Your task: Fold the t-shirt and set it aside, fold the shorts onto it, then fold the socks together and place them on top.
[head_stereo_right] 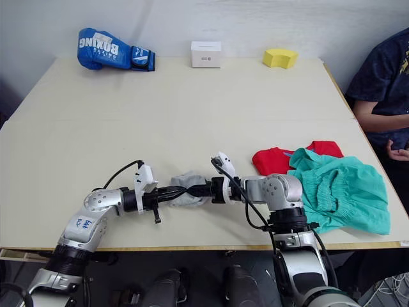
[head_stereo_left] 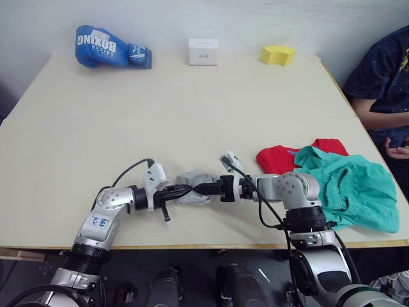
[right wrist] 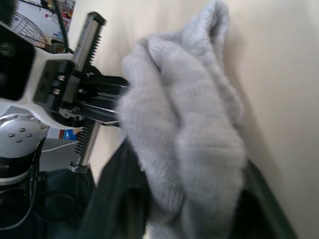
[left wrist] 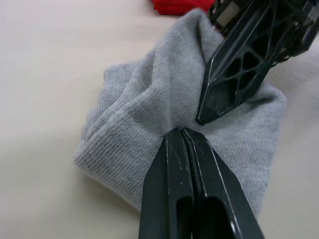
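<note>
The grey socks point(head_stereo_left: 195, 195) lie bunched near the front edge. Well to their right, the teal shorts point(head_stereo_left: 348, 188) lie crumpled over the red t-shirt point(head_stereo_left: 279, 158).

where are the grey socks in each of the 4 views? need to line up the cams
Left eye view: socks near the table's front edge, between the two claws.
Right eye view: socks at the same spot, left of the red t-shirt.
Left wrist view: socks mid-picture, pinched at the shut left claw.
Right wrist view: socks bunched across the centre.
Shared landmark: the left claw touching the socks.
</note>
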`<state>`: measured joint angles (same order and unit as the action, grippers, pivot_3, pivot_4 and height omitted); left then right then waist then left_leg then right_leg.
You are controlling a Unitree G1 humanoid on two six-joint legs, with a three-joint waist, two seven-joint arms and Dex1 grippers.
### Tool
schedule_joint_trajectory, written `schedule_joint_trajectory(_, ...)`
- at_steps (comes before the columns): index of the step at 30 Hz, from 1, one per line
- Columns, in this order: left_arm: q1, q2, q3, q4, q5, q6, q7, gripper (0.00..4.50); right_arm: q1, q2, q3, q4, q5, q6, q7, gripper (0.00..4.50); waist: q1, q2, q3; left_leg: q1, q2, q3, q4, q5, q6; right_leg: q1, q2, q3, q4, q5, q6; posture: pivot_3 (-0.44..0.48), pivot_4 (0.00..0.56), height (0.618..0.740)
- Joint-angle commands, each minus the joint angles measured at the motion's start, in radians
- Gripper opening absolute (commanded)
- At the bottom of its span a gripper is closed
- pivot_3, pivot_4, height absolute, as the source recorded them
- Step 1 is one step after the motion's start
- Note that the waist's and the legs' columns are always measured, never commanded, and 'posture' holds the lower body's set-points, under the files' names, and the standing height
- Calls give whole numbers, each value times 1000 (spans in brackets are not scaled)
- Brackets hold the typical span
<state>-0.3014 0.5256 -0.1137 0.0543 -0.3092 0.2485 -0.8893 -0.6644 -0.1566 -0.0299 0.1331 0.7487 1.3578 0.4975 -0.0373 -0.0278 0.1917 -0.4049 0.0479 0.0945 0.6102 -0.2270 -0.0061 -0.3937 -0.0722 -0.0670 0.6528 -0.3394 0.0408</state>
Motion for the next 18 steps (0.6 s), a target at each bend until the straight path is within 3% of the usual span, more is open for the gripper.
schedule_joint_trajectory(1, 23, 14, -23, 54, 48, 7, -10, 0, 34, 22, -15, -24, 1, -11, -13, 193, 1, 0, 0, 0, 0, 0, 0, 0, 0, 0, 0, 0, 0, 0, 0, 0, 150, 740)
schedule_joint_trajectory(5, 22, -1, 22, 11, -27, 52, -14, 0, 65, 51, -113, -113, 65, 28, -43, 160, 5, -1, 0, 0, 0, 0, 0, -2, -3, 0, 0, 0, -1, 0, 1, 0, 150, 740)
schedule_joint_trajectory(8, 20, 13, 94, -120, -182, 128, -84, 547, 102, 48, -234, -218, 151, 104, -66, 160, 6, 0, 0, -3, 0, 0, -1, 0, 0, -2, 0, 0, -2, 0, 1, 0, 150, 740)
schedule_joint_trajectory(12, -26, 64, 124, -208, -230, 140, -147, 1785, 163, 59, -456, -354, 343, 118, -125, 160, 10, 0, 0, -18, -1, -1, 0, 1, 1, -16, 0, -1, -2, 0, 1, 0, 150, 740)
schedule_joint_trajectory(18, -127, 20, 152, -279, -338, 229, -116, 3568, 263, -7, -716, -476, 724, -82, -393, 160, 10, 0, 1, -18, -2, 0, 1, 1, 3, -15, 0, -1, -3, 2, 4, 0, 150, 740)
